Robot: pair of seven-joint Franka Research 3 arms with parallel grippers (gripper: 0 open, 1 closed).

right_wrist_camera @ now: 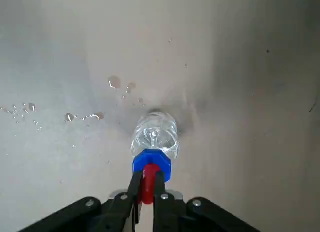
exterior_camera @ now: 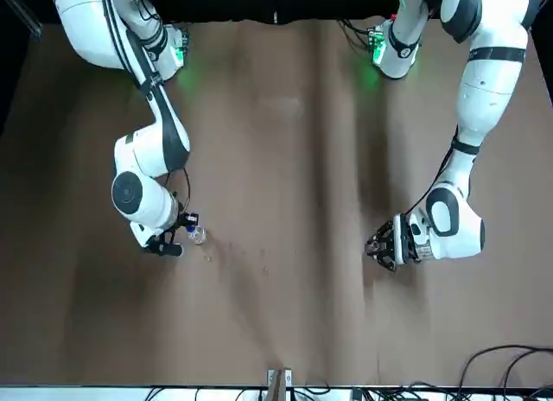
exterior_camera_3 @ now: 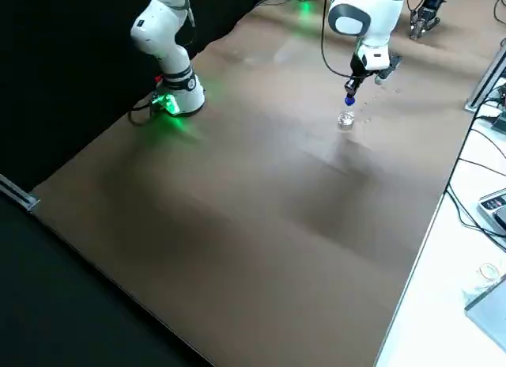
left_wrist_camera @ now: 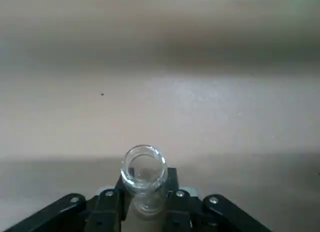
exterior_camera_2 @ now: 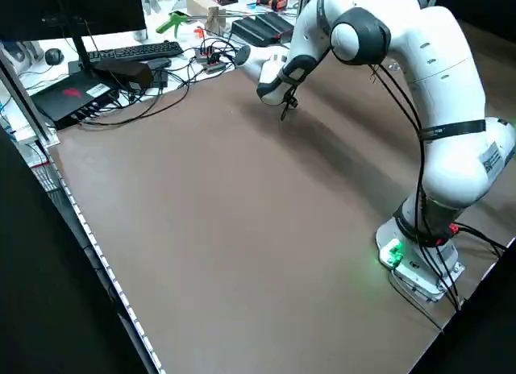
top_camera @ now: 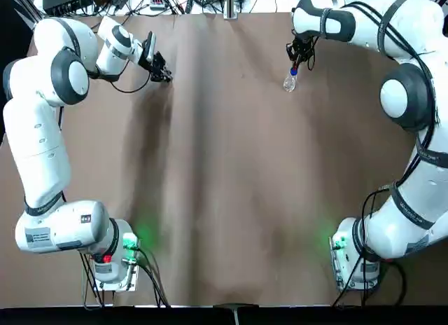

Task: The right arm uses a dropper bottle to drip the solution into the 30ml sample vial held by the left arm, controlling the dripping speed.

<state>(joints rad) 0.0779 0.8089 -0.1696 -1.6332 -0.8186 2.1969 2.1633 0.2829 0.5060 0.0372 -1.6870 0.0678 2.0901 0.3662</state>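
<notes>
The left arm (top_camera: 43,150) stands at the left side of the brown table (top_camera: 231,199). Its gripper (left_wrist_camera: 147,192) is at the far left of the tabletop, above the surface, closed on the sample vial (left_wrist_camera: 144,168). The vial is clear and colourless, its open round mouth projecting past the black fingers. Whether it contains liquid cannot be determined.

The right arm (top_camera: 413,122) stands at the right side. Its gripper (right_wrist_camera: 148,184) is at the far side, right of centre, pointing down and gripping the red top of the dropper bottle (right_wrist_camera: 155,134). The blue collar (right_wrist_camera: 152,162) and clear glass body lie beyond the fingertips. Whether the bottle touches the table cannot be confirmed.

The vial and the bottle are well apart, the vial to the left.

Several clear droplets (right_wrist_camera: 114,82) lie on the table near the bottle, some single, some in small clusters. A keyboard (exterior_camera_2: 139,51) and a monitor (exterior_camera_2: 72,10) stand beyond the table's far edge, among loose black cables (exterior_camera_2: 161,104).
</notes>
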